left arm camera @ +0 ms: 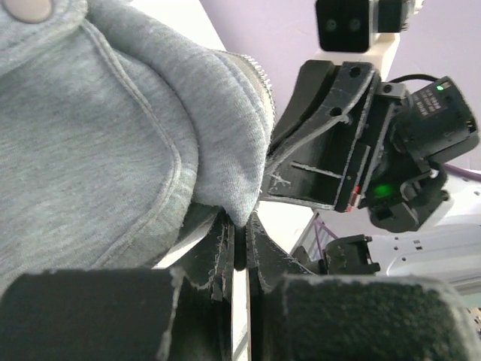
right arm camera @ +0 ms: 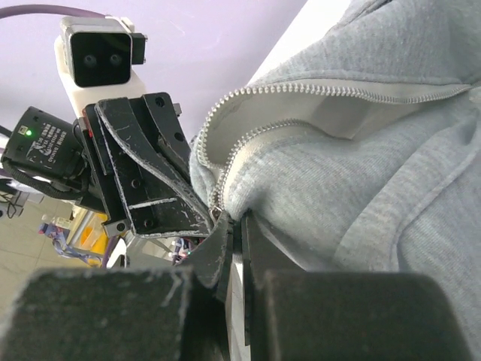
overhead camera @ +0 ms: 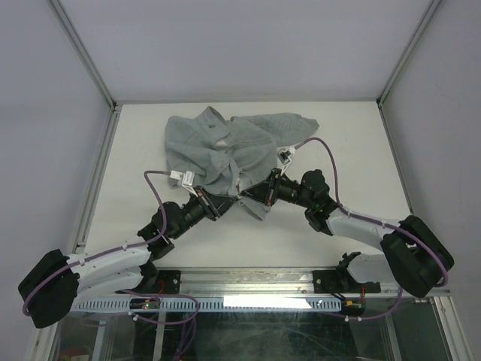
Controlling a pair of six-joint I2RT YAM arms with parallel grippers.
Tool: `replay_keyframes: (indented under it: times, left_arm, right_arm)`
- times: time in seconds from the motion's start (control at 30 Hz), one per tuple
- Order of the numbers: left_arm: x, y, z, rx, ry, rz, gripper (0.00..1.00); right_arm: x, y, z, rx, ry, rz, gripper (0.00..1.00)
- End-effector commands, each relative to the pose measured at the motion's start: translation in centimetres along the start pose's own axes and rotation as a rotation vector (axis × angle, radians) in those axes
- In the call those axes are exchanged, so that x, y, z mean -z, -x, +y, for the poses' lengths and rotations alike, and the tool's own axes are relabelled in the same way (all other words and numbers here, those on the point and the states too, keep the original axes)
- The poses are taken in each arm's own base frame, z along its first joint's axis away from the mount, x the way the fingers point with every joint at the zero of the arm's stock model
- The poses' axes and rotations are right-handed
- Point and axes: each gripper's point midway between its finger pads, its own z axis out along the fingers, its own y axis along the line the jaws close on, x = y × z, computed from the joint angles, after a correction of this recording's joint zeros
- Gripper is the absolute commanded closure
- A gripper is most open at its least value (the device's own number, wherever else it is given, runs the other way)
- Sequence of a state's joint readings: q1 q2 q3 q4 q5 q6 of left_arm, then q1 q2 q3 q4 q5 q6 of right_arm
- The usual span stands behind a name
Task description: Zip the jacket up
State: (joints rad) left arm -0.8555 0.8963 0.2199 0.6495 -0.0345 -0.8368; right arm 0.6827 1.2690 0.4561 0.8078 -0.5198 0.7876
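The pale grey jacket (overhead camera: 225, 147) lies rumpled on the far middle of the white table. Its near hem comes to a point between my two grippers. My left gripper (overhead camera: 228, 201) is shut on a fold of the hem (left arm camera: 242, 214), with the jacket (left arm camera: 113, 135) filling the left of its wrist view. My right gripper (overhead camera: 254, 195) is shut on the hem's other edge (right arm camera: 255, 207), right beside the small metal zipper pull (right arm camera: 216, 201). Above the pull the two rows of zipper teeth (right arm camera: 301, 94) spread apart in a V. The grippers' tips nearly touch each other.
The table (overhead camera: 346, 150) has aluminium posts and pale walls on the left, right and back. A metal rail (overhead camera: 248, 282) runs along the near edge between the arm bases. Purple cables (overhead camera: 331, 162) loop over both arms. A snap button (left arm camera: 28, 7) shows on the jacket.
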Motion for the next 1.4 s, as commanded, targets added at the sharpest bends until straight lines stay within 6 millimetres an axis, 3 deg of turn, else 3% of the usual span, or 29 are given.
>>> replay_keyframes:
  times: [0.0, 0.2, 0.23, 0.3, 0.4, 0.53, 0.73, 1.0, 1.1, 1.37]
  left_arm:
    - [0.8, -4.6, 2.9, 0.073, 0.099, 0.216, 1.00]
    - [-0.6, -2.1, 3.8, 0.200, 0.093, 0.248, 1.00]
    - [-0.7, -2.2, 3.7, 0.208, 0.091, 0.277, 1.00]
    - [-1.2, -2.3, 3.4, 0.215, 0.087, 0.322, 1.00]
    - [-1.4, -2.4, 2.7, 0.226, 0.069, 0.357, 1.00]
    - [-1.0, -2.2, 2.1, 0.233, 0.064, 0.362, 1.00]
    - [-0.5, -1.9, 1.6, 0.229, 0.070, 0.371, 1.00]
    - [-0.5, -1.7, 0.5, 0.237, 0.042, 0.388, 1.00]
    - [-0.5, -1.7, 0.4, 0.245, 0.040, 0.396, 1.00]
    - [-0.5, -1.8, 0.4, 0.247, 0.038, 0.401, 1.00]
  right_arm:
    - [-0.7, 8.0, 2.7, 0.127, 0.027, -0.208, 1.00]
    - [-0.9, 5.9, 0.2, 0.051, -0.075, -0.115, 1.00]
    - [-0.7, 5.2, -0.4, 0.206, -0.079, -0.067, 0.98]
    - [-0.4, 4.8, -1.2, 0.262, -0.118, -0.030, 0.90]
    - [0.3, 4.6, -1.9, 0.334, -0.178, 0.018, 0.69]
    - [1.6, 4.6, -1.3, 0.448, -0.227, 0.084, 0.53]
    - [2.4, 1.6, 0.3, 0.661, -0.272, 0.196, 0.40]
    - [2.8, -1.5, 0.3, 1.030, -0.358, 0.208, 0.37]
    - [2.7, -1.8, 0.6, 1.159, -0.399, 0.152, 0.35]
    - [1.1, -3.2, 1.0, 1.284, -0.476, 0.065, 0.23]
